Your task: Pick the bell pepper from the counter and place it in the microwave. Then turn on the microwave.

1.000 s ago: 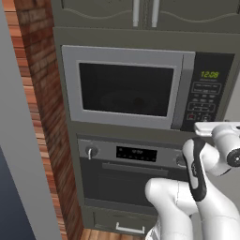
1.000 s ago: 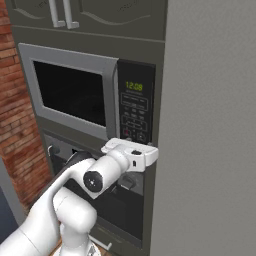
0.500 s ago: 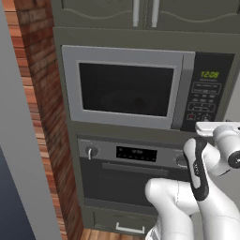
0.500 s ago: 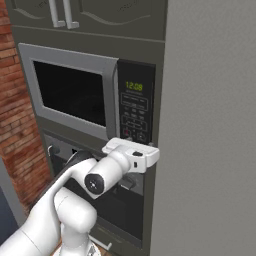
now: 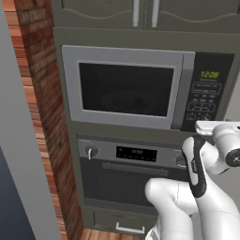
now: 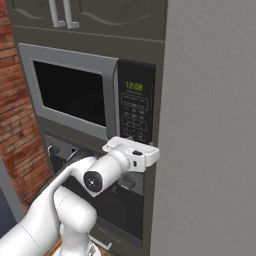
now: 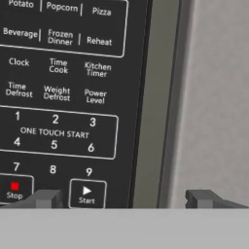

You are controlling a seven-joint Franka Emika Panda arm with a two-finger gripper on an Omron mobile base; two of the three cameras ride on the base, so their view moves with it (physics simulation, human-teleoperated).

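Two fingertips [image 7: 47, 198] spread wide, pinching nothing, just short of the microwave [image 5: 123, 88] keypad [image 7: 63, 97]; Start button [image 7: 87, 194] just inside the left tip, Stop button [image 7: 14, 188] beside it. Door shut.

Silver-grey microwave [image 5: 126, 89] with dark glass, a black keypad [image 7: 63, 97] lettered white, green digits [image 5: 209, 74]. Red brick wall [image 5: 44, 108]. White arm [image 6: 55, 205].
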